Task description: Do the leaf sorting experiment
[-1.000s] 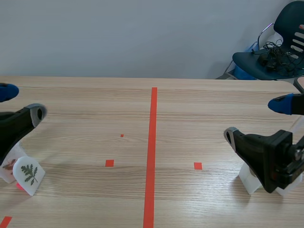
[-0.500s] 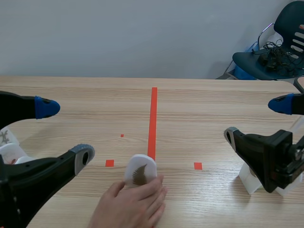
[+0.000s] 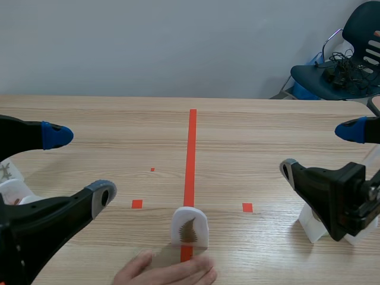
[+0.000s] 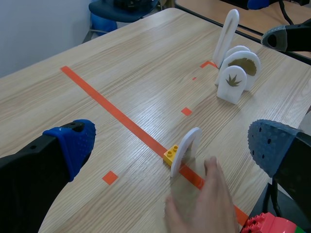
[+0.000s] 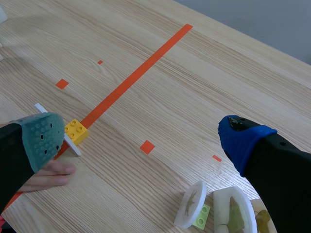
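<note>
A white leaf card [image 3: 190, 225] with a dark leaf stands upright on the red centre line, near the table's front edge. In the left wrist view the leaf card [image 4: 187, 151] is clipped to a yellow brick [image 4: 169, 156]. A person's hand [image 3: 169, 273] lies just in front of the card, and I cannot tell if it touches. My left gripper [image 3: 79, 164] hangs open to the card's left, holding nothing. At the right my right gripper [image 3: 320, 149] is open and holds nothing. In the right wrist view the card [image 5: 73, 145] and its yellow brick [image 5: 76, 131] sit beside the grey-green pad.
Sorted leaf cards [image 4: 233, 80] stand in a group under my right arm, and their white stand [image 3: 312, 225] shows in the scene view. More cards [image 3: 9, 178] sit at the table's left edge. A chair [image 3: 347, 65] with cables stands beyond the far right corner.
My left arm swung in from the left edge. A person's hand brought a leaf card in, set it on the red line and drew back toward the front edge.
</note>
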Tool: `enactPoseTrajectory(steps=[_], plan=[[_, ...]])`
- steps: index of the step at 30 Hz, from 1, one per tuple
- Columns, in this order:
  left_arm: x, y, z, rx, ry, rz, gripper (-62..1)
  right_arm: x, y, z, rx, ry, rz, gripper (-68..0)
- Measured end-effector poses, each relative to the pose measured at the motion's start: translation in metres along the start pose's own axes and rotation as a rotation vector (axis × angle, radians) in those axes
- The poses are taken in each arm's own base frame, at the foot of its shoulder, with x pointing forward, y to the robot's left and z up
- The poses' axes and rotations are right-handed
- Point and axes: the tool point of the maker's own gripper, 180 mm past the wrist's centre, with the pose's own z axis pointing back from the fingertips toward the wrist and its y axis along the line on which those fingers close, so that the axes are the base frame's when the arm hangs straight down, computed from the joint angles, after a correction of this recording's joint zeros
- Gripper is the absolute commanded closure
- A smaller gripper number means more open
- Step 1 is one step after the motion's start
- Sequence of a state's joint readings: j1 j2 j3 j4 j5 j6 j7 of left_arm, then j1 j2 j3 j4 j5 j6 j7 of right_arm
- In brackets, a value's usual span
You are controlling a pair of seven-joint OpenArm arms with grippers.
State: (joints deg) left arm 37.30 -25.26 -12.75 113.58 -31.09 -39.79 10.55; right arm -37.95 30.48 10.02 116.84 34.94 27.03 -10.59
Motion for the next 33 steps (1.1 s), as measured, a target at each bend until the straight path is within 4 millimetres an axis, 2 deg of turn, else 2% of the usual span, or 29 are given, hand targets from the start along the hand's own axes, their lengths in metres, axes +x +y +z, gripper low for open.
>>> enactPoseTrajectory(steps=[11, 15, 18, 22, 26, 31, 33], plan=[[-0.006, 0.003, 0.001, 0.007, 0.014, 0.013, -62.3, 0.000, 0.000, 0.000, 0.000, 0.000, 0.000, -67.9], [-0.027, 0.006, 0.002, 0.017, 0.052, 0.066, -62.3, 0.000, 0.000, 0.000, 0.000, 0.000, 0.000, -67.9], [-0.056, 0.002, -0.003, -0.002, 0.107, 0.109, -62.3, 0.000, 0.000, 0.000, 0.000, 0.000, 0.000, -67.9], [-0.086, -0.009, -0.018, -0.053, 0.124, 0.137, -62.3, 0.000, 0.000, 0.000, 0.000, 0.000, 0.000, -67.9], [-0.109, -0.024, -0.040, -0.130, 0.150, 0.084, -62.3, 0.000, 0.000, 0.000, 0.000, 0.001, 0.000, -67.9], [-0.122, -0.030, -0.076, -0.190, 0.115, 0.043, -62.3, 0.000, 0.000, 0.000, 0.000, 0.001, 0.000, -67.9], [-0.133, -0.029, -0.090, -0.183, 0.132, 0.016, -62.3, 0.000, 0.000, 0.000, 0.000, 0.000, 0.000, -67.9]])
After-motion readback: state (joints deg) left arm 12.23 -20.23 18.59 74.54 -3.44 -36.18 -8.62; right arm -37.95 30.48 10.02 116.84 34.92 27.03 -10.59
